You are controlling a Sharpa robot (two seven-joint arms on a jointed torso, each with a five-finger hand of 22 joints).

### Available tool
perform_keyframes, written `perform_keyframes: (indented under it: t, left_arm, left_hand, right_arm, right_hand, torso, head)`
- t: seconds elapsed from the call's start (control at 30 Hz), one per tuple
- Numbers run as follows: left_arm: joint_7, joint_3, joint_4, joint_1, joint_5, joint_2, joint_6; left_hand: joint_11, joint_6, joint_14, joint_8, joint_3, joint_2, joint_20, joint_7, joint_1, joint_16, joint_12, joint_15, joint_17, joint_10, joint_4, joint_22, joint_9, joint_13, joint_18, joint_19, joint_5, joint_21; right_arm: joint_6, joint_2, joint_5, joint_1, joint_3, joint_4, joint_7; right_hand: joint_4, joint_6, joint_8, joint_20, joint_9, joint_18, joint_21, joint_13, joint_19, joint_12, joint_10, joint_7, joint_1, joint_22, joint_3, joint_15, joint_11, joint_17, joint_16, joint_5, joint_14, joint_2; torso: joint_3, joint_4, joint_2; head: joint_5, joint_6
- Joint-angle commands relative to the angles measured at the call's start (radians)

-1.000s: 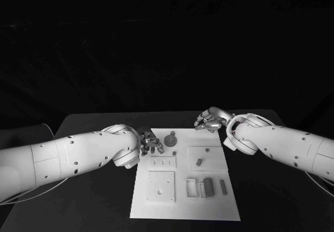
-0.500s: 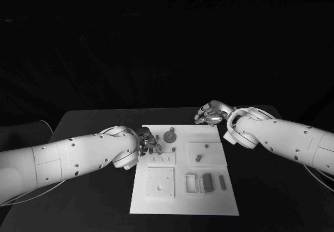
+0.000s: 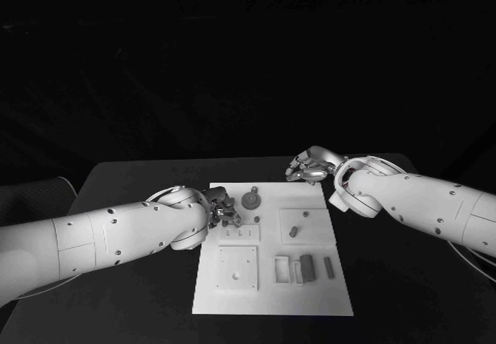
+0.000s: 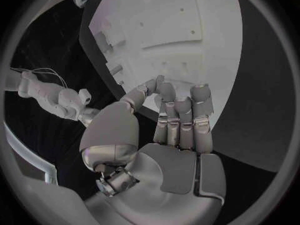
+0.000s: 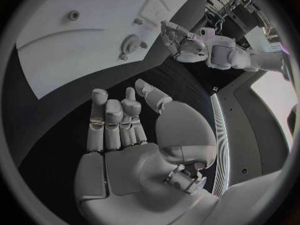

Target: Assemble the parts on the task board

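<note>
The task board [image 3: 274,258] lies in the middle of the black table [image 3: 135,183], its long sides running from the near edge toward the far edge. On it sit several small parts. A round gear-like piece [image 3: 251,199] stands near the board's far-left corner. A short peg [image 3: 294,231] lies on a raised square toward the right edge. Two dark bars [image 3: 307,266] lie beside an upright white slot near the board's near-right corner. A square plate with a hole [image 3: 236,269] sits on the near-left side.

These pieces look small, stiff and light, probably smooth plastic or metal, so they should neither bend nor break but could slip or skid across the board if nudged. The bars are best pinched across their narrow sides at mid-length. The gear is best taken by its rim, or its hub if one stands proud.

The left hand [image 3: 224,212] hovers at the board's left edge, just beside the gear. In the left wrist view its fingers [image 4: 181,116] are bent and close together with the thumb angled toward them, and a small part is held between thumb and fingertip. The right hand [image 3: 310,172] hangs over the board's far-right corner. In the right wrist view its fingers [image 5: 112,120] are likewise bent with the thumb apart, and it holds nothing.
</note>
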Motion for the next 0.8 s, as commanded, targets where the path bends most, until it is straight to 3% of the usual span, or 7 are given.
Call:
perform_keyframes:
  t: [0.03, 0.8]
  left_arm:
    - [0.014, 0.001, 0.0, -0.001, -0.061, 0.005, 0.003]
    - [0.003, 0.001, -0.027, -0.021, -0.084, 0.031, 0.057]
  left_hand:
    - [-0.001, 0.049, -0.003, 0.109, 0.009, -0.013, -0.012, 0.006, -0.004, 0.005, 0.006, -0.019, -0.001, -0.003, 0.021, 0.021, 0.172, 0.002, 0.037, -0.005, -0.004, 0.004]
    - [-0.003, 0.051, -0.003, 0.11, 0.001, -0.019, -0.012, 0.004, -0.03, 0.012, 0.008, -0.021, -0.009, -0.001, 0.058, 0.021, 0.177, 0.001, 0.039, -0.006, -0.004, 0.009]
  right_arm:
    - [0.007, 0.0, 0.002, 0.0, 0.001, 0.0, 0.009]
    - [0.013, 0.0, 0.002, 0.0, 0.001, 0.013, 0.009]
  right_hand:
    - [0.0, 0.001, -0.004, 0.0, 0.001, 0.015, -0.004, 0.0, -0.001, -0.004, -0.006, 0.01, 0.001, 0.011, 0.003, -0.006, 0.0, -0.002, -0.003, 0.004, 0.0, -0.004]
    - [0.0, -0.001, -0.005, 0.0, 0.002, 0.015, -0.004, 0.0, -0.001, -0.004, -0.007, 0.011, 0.001, 0.011, 0.003, -0.006, 0.0, -0.002, -0.003, 0.006, 0.0, -0.004]
  torso:
    - [0.0005, 0.0003, -0.001]
    - [-0.0005, 0.0009, 0.0]
  head:
    - [-0.001, -0.001]
    - [-0.005, -0.016]
